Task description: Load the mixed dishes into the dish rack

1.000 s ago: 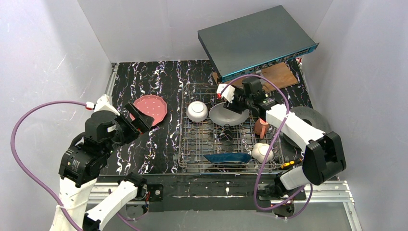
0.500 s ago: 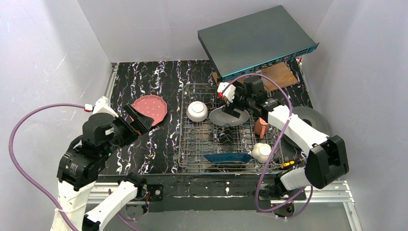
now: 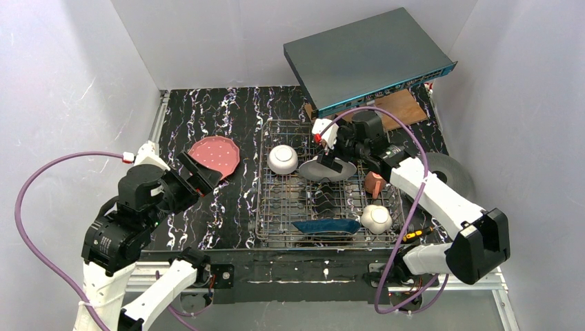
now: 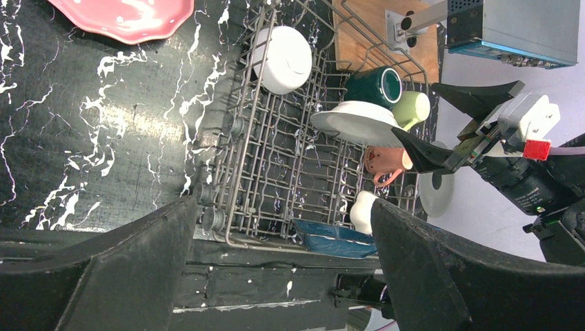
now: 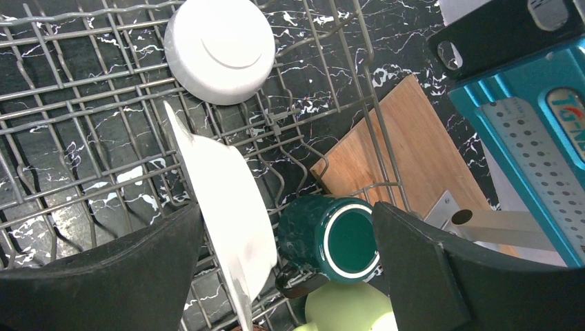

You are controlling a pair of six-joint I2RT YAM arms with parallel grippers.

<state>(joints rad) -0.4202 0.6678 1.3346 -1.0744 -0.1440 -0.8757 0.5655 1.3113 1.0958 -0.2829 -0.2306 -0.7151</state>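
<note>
- Dish rack (image 3: pixel 290 200): grey wire rack on the black marbled desk (image 3: pixel 207 110). All places below are given relative to it.
- Right gripper (image 3: pixel 336 158): above the far part of the rack, released, with its fingers spread wide.
- Cream plate (image 5: pixel 231 207): inside the rack's far part, tilted on edge among the wires, between the right gripper's spread fingers. Whether a finger touches it cannot be told.
- White bowl (image 3: pixel 283 158): upside down in the rack's far left part, just beside the cream plate.
- Teal mug (image 5: pixel 331 238) and green mug (image 5: pixel 345 310): lying side by side at the rack's far right corner, just behind the cream plate.
- Salmon mug (image 3: pixel 374 183): at the rack's right side.
- Second white bowl (image 3: pixel 377 218): in the rack's near right corner.
- Blue plate (image 3: pixel 326 225): along the rack's near edge.
- Pink plate (image 3: pixel 215 154): flat on the desk, left of the rack.
- Left gripper (image 3: pixel 200 169): left of the rack, near the pink plate, released and grasping nothing.
- Grey box (image 3: pixel 365 55) and wooden board (image 3: pixel 400 107): beyond the rack's far right corner.
- Black disc (image 3: pixel 452 169): right of the rack.
</note>
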